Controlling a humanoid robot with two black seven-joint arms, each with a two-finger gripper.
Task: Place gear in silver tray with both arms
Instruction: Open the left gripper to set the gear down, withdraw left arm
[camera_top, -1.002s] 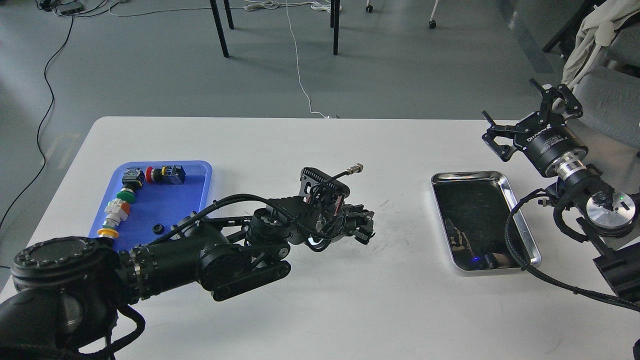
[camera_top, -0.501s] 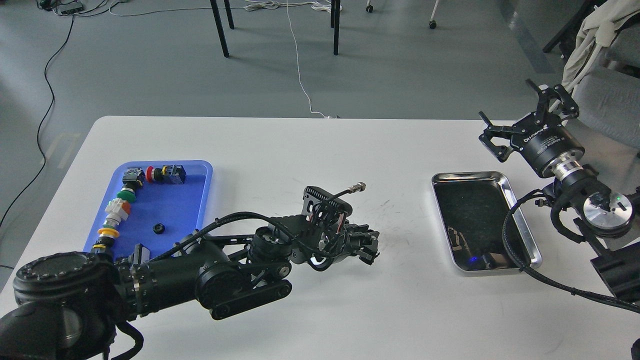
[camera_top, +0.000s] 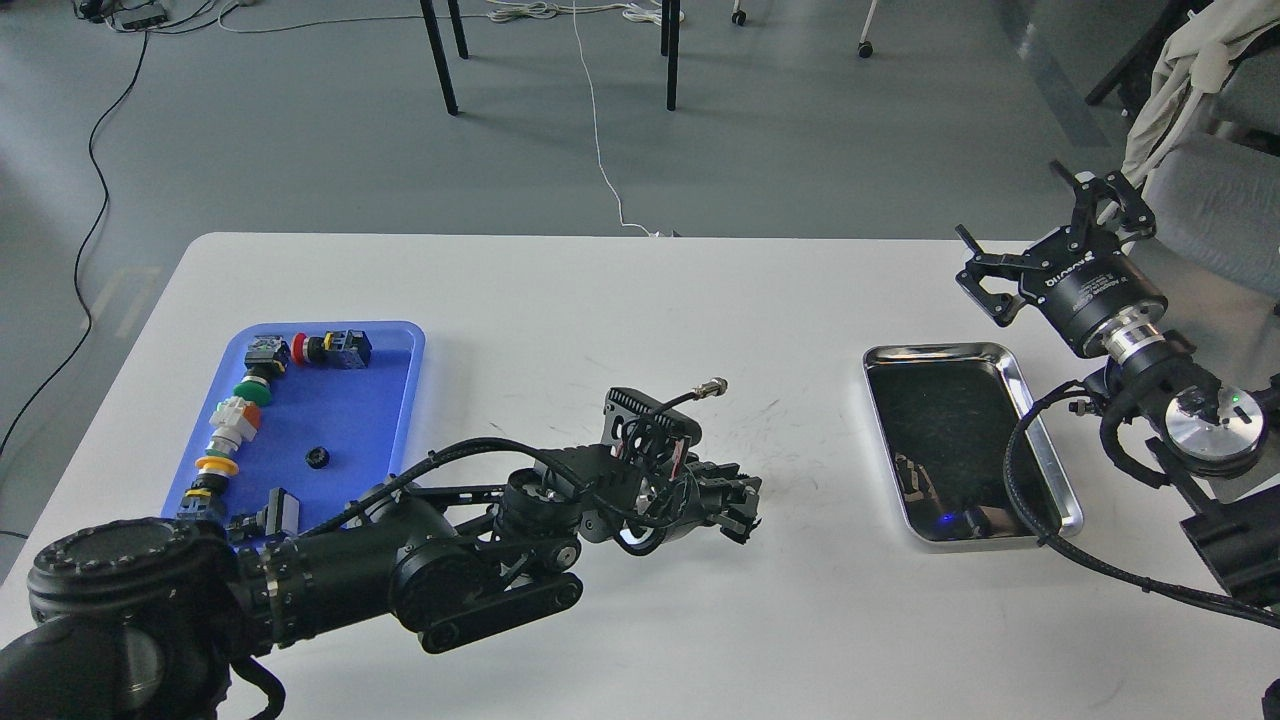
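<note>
The silver tray (camera_top: 1045, 432) lies on the right of the white table, its dark mirror bottom bare. A small black gear (camera_top: 317, 458) lies in the blue tray (camera_top: 395, 400) at the left. My left gripper (camera_top: 742, 500) hangs low over the table's middle, left of the silver tray; it is dark and I cannot tell its fingers apart or see anything in it. My right gripper (camera_top: 1022, 222) is open and empty, raised beyond the silver tray's far right corner.
The blue tray also holds a row of coloured push-button switches (camera_top: 235, 425) along its left side and far end. A grey chair with cloth (camera_top: 1200, 120) stands close behind the right arm. Table edges run at the far side and left.
My left arm has dropped lower and come a little toward me and to the right, uncovering more of the blue tray. My right gripper has barely moved. The gear has not moved.
</note>
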